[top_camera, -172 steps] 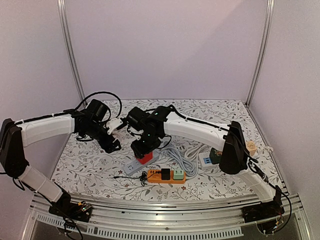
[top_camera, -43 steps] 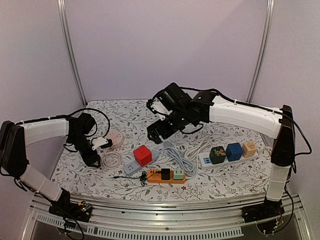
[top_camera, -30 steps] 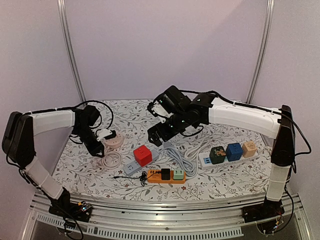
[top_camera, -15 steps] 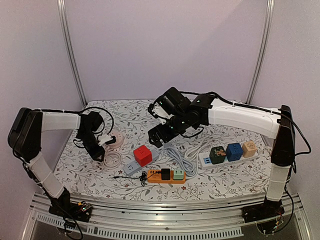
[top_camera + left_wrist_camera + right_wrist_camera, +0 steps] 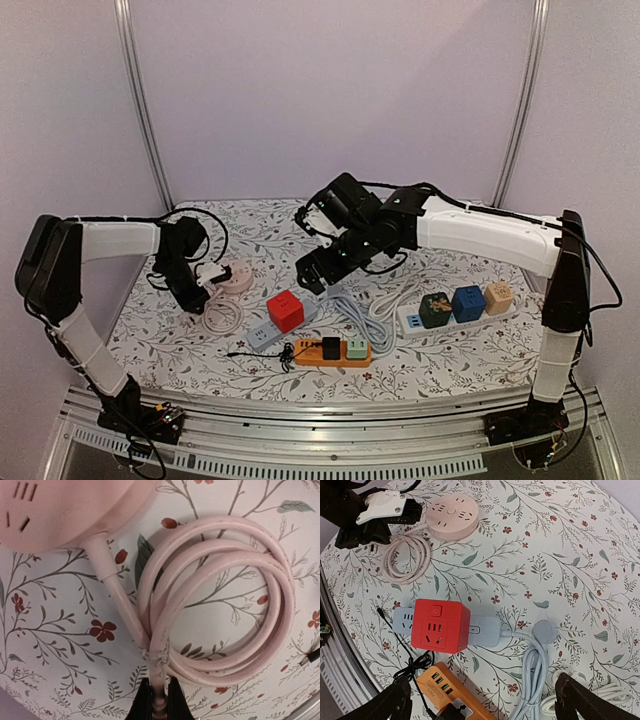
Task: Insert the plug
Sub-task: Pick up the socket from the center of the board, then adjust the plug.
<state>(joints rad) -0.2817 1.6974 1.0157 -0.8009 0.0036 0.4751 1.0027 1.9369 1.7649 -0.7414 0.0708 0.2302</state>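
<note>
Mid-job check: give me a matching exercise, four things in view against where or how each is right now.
1. red cube
2. pink round socket
3. left jaws
4. right jaws

A. wide open
B. pinched on the pink cord
C. sitting on the grey strip
D. nothing plugged into it

Pairs: 1-C, 2-D, 3-B, 4-A

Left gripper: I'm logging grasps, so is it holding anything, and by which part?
The left gripper is shut on the pink cord, pinching it right beside the tie that binds its coil.
</note>
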